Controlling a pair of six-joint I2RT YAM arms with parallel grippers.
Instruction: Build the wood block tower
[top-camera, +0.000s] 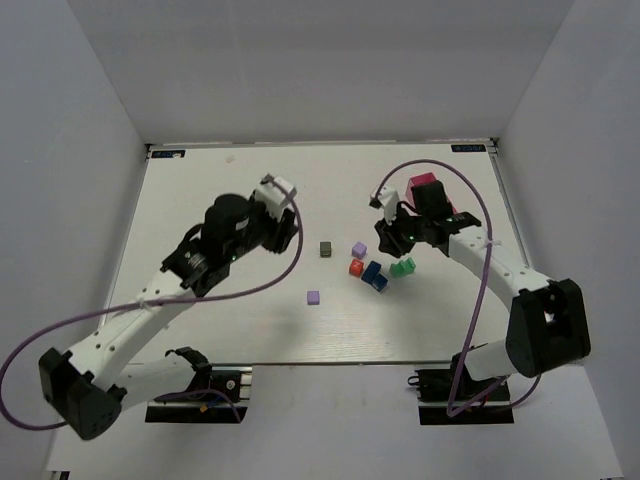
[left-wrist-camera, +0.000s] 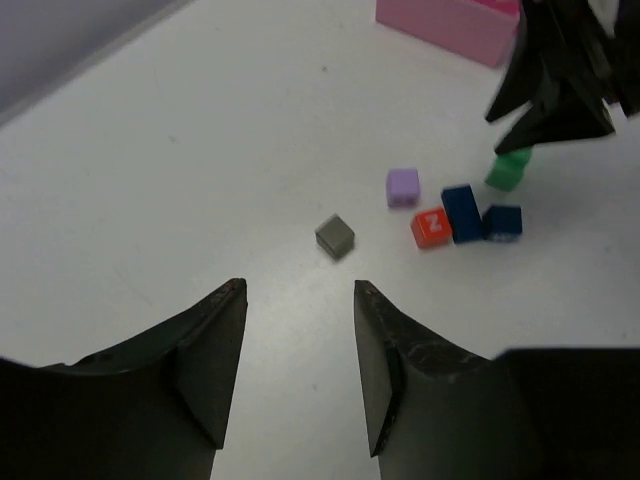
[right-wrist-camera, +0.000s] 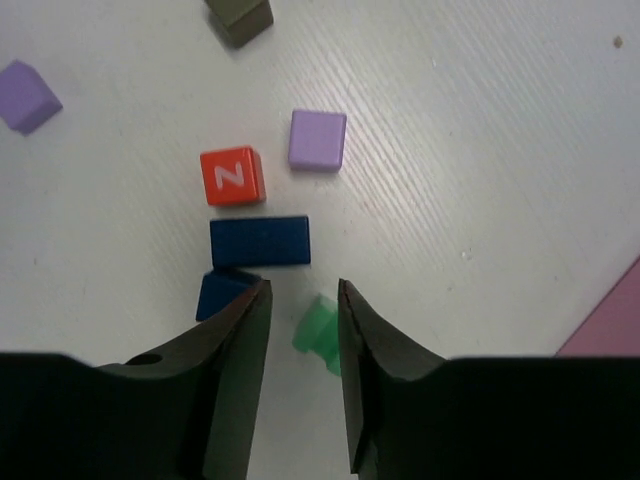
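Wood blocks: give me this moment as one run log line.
left gripper open, empty | right gripper open over green block | wood blocks loose, none stacked

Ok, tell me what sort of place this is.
Probably a robotics lab test cell: plain white walls box in a white table, the left arm and right arm are bolted at its near edge, and small wood blocks and a pink tray lie on it.

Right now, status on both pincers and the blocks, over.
Left pincer open, empty, short of grey block. Right pincer open over green block. Blue blocks crowd it. No tower yet.
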